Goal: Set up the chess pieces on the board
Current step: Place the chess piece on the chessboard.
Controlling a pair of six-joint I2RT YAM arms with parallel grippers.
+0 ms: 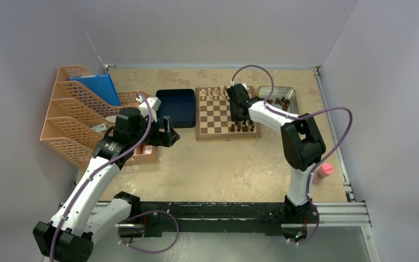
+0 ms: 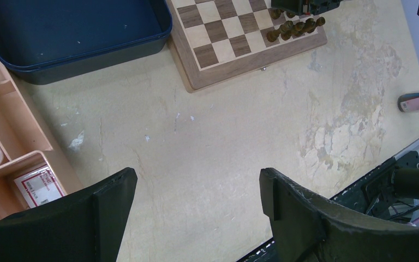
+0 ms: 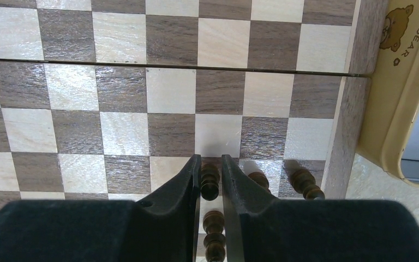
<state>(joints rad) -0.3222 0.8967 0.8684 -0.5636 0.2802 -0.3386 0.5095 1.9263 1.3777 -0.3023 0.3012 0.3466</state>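
The board (image 1: 218, 112) lies at the back centre, with light pieces (image 1: 214, 93) along its far rows and a few dark chess pieces (image 1: 243, 127) at its near right corner. My right gripper (image 1: 236, 119) hangs over that corner. In the right wrist view the gripper (image 3: 211, 164) is closed on a dark pawn (image 3: 209, 184) standing on a dark square of the board (image 3: 120, 82). Another dark piece (image 3: 214, 232) stands in front of it, and two more (image 3: 305, 183) to its right. My left gripper (image 2: 196, 185) is open and empty over bare table, left of the board (image 2: 223, 49).
A silver tray (image 1: 292, 93) right of the board holds more dark pieces (image 1: 281, 102). A dark blue tray (image 1: 175, 106) sits left of the board. Orange file racks (image 1: 73, 120) stand at far left. A pink bottle (image 1: 323, 172) lies near the right arm.
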